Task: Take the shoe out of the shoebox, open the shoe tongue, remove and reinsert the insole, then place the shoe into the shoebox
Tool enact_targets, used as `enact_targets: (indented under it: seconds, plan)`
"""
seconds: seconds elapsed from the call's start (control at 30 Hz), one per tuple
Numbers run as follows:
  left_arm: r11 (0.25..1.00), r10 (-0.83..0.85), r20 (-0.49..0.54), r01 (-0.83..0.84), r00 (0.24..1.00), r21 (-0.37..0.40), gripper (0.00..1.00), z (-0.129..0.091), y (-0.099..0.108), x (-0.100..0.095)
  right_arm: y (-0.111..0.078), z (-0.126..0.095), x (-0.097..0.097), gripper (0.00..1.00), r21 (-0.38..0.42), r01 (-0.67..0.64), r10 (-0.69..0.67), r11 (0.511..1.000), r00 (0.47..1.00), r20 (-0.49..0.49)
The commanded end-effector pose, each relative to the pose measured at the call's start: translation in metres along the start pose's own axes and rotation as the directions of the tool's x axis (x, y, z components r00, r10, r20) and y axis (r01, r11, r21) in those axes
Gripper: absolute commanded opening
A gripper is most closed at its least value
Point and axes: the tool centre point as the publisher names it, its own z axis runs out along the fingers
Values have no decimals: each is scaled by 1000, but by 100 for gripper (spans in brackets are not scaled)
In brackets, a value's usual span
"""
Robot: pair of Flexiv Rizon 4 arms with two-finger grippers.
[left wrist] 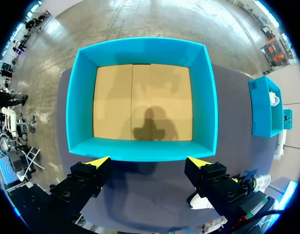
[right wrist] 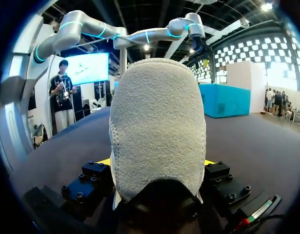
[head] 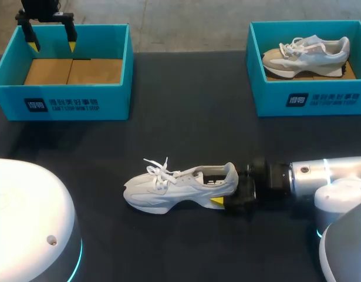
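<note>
In the head view, the white sneaker (head: 180, 187) lay on its sole on the dark table (head: 186, 117), outside both boxes. The right gripper (head: 227, 201) had it by the heel, probably to steady it for opening the tongue. The left gripper (head: 50, 36) hung over the empty left shoebox (head: 63, 103), while the right shoebox (head: 312, 97) held a beige sneaker (head: 306, 56). In the left wrist view, its fingers stood wide apart with nothing between them. In the right wrist view, the heel filled the gap and both fingers pressed against its sides.
</note>
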Motion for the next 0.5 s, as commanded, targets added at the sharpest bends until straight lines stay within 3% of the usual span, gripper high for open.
enact_targets:
  seconds: [0.03, 0.37, 0.5]
  plan:
    - [1000, 0, 1, 0, 1000, -1, 100, 0, 0, 0, -3, -2, 0, 0, -6, 2, -2, 1000, 1000, -2]
    - [1000, 0, 1, 0, 1000, -1, 100, 0, 0, 0, -3, -2, 0, 0, -6, 2, -2, 1000, 1000, -2]
    - [1000, -1, -14, 1, 1000, 5, 100, -9, 18, 22, -3, -2, 0, 0, -6, 2, -2, 1000, 1000, -2]
